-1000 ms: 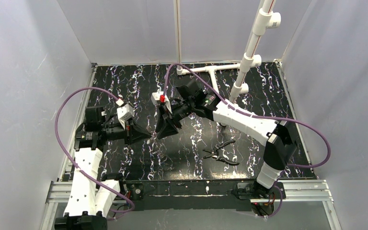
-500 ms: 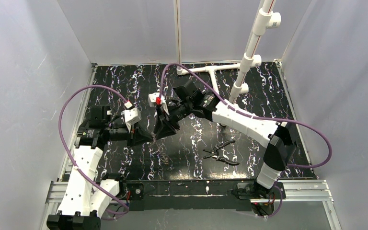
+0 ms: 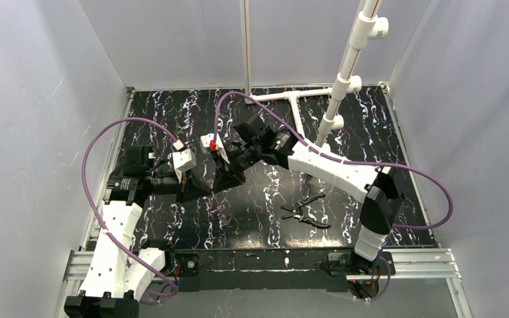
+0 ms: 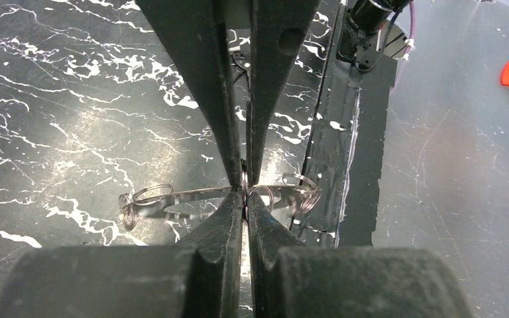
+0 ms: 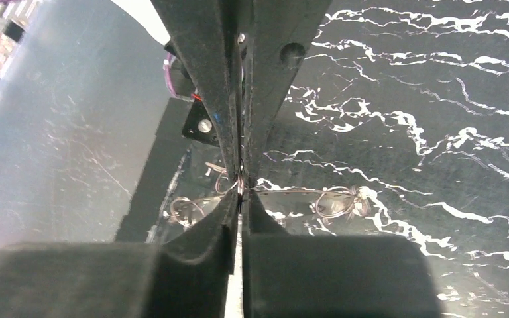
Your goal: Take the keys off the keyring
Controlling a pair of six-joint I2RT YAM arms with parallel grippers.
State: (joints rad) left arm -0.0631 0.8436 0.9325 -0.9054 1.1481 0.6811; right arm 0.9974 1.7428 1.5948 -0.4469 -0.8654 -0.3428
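In the top view my left gripper (image 3: 205,188) and right gripper (image 3: 221,183) meet tip to tip above the black marbled table (image 3: 252,218); the keyring is hidden between them there. In the left wrist view my left gripper (image 4: 246,199) is shut on the silvery keyring (image 4: 192,194). The keyring shows edge-on as a thin band with small wire rings (image 4: 130,207) at its ends. The right gripper's fingers (image 4: 202,79) come in from above. In the right wrist view my right gripper (image 5: 240,196) is shut on the same keyring (image 5: 291,192). I cannot make out separate keys.
Black-handled pliers (image 3: 308,211) lie on the table to the right of the grippers. A white pipe frame (image 3: 344,73) stands at the back right. Grey walls close in the sides and back. Purple cables (image 3: 96,149) arc over both arms.
The right gripper has shifted left and lower, and the left gripper has moved slightly right. Their tips now meet closer together, and the left has stayed shut while the right has closed.
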